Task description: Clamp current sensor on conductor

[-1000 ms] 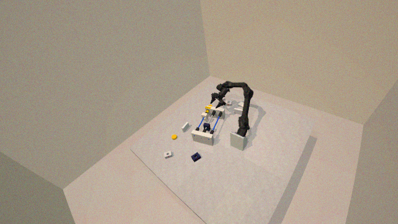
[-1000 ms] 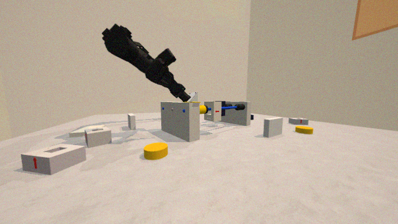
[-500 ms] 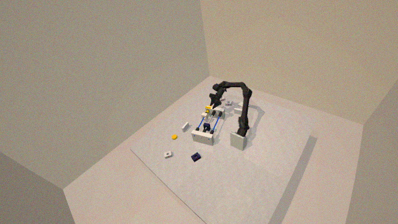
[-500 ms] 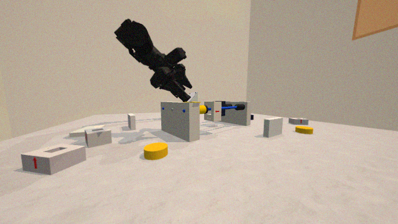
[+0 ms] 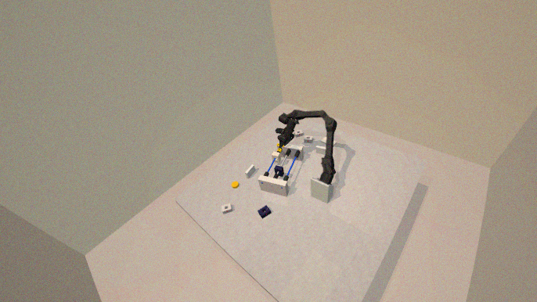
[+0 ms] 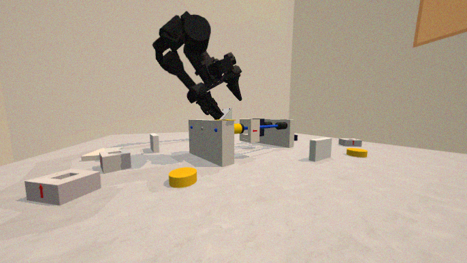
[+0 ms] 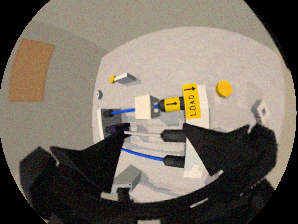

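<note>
The white sensor sits round the outer blue conductor. Its jaws look closed; the latch is too small to tell. Its red arrow points toward the yellow sleeve and the LOAD marker at that conductor's end. My gripper is open and empty, above the conductors near the LOAD end. In the wrist view its fingertips appear below the sensor and marker, apart from the sensor.
End blocks hold three conductors. A dark blue sensor is on the middle one. A grey upright block, yellow discs, white blocks and a dark blue block stand around.
</note>
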Available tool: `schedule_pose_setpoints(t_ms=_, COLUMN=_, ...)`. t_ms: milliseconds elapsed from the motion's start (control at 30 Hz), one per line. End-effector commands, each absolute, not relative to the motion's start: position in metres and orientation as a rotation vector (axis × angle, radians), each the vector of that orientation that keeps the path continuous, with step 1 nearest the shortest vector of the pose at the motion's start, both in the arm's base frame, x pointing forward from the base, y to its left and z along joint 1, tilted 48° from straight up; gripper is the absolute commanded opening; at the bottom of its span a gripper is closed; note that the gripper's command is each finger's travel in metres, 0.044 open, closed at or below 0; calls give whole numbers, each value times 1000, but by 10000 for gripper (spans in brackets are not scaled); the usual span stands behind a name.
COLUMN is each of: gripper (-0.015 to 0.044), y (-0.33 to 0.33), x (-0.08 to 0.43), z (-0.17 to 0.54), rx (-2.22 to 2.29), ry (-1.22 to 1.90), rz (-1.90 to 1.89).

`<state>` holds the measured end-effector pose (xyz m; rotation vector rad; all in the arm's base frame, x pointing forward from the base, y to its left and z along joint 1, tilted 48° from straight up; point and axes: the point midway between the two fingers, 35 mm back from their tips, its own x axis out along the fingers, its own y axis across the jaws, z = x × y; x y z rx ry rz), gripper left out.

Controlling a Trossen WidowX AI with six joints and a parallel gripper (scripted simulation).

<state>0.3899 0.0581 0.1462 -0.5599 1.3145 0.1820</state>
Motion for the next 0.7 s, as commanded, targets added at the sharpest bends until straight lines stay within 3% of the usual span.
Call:
schedule_pose_setpoints(t_ms=0, gripper=440, y=86, x=382, z=114, rx=-170, ry=1190, rz=-439)
schedule_pose_setpoints(t_ms=667, gripper=440, y=122, x=373, z=104, rx=382, ry=700, rz=-884)
